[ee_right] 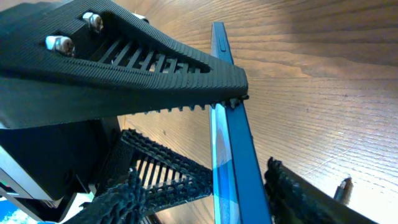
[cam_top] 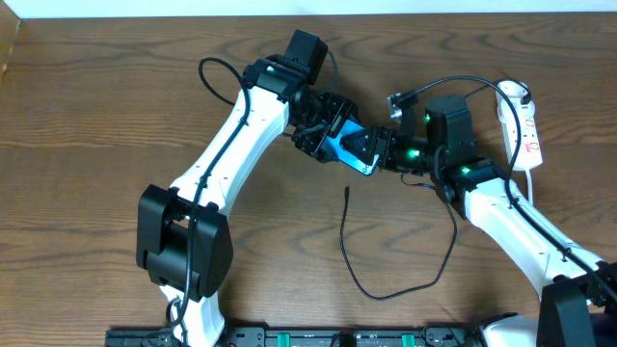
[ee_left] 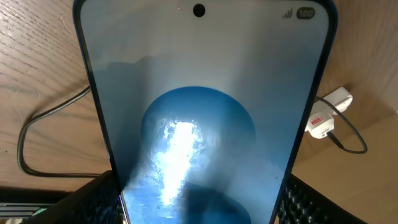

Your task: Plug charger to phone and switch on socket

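The phone, blue screen lit, is held above the table, gripped by its sides in my left gripper. It fills the left wrist view between the fingers. My right gripper straddles the phone's lower end. In the right wrist view the phone is edge-on between these fingers, with a gap on the left side. The charger cable loops on the table, its tip free below the phone, and the tip also shows in the right wrist view. The white socket lies far right.
The socket also shows small in the left wrist view, with the charger cable on the wood at left. Thicker robot cables arch near both arms. The table's back edge runs along the top.
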You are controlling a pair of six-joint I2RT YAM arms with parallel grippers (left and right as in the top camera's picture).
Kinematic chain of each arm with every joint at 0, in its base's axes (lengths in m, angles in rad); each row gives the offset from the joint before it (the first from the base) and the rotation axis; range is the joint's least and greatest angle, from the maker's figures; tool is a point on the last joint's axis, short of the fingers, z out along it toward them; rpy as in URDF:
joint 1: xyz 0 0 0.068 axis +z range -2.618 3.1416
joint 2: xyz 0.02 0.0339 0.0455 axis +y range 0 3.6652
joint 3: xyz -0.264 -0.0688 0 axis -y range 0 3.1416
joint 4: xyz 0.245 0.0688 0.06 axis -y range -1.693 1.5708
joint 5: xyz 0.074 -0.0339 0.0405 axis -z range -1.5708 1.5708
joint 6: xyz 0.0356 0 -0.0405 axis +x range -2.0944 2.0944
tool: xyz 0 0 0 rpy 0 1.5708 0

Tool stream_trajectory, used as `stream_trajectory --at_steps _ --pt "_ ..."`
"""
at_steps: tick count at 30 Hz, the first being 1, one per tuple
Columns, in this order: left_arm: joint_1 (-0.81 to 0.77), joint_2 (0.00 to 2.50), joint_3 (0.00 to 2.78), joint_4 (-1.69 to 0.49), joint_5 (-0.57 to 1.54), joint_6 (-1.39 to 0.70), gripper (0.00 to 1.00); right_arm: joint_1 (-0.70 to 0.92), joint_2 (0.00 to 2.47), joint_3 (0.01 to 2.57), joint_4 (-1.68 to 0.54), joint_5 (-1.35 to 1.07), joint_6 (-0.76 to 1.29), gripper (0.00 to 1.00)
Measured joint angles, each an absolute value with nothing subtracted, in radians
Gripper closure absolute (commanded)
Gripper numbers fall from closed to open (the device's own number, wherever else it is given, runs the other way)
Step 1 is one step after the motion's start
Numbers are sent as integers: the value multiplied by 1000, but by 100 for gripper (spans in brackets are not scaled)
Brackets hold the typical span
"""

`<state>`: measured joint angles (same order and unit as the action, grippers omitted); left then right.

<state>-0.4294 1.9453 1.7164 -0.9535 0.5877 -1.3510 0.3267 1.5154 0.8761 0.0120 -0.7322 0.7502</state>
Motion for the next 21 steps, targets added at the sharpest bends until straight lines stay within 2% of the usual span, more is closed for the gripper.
stream_trajectory --at_steps 6,11,21 --pt "-429 1945 1716 -953 588 -1359 93 327 1515 876 12 -732 751 52" --pt "-429 1945 1716 -953 587 -1362 92 327 1515 876 12 -732 749 72" --pt "-429 1945 1716 -952 588 -1383 93 327 1516 876 4 -714 746 88"
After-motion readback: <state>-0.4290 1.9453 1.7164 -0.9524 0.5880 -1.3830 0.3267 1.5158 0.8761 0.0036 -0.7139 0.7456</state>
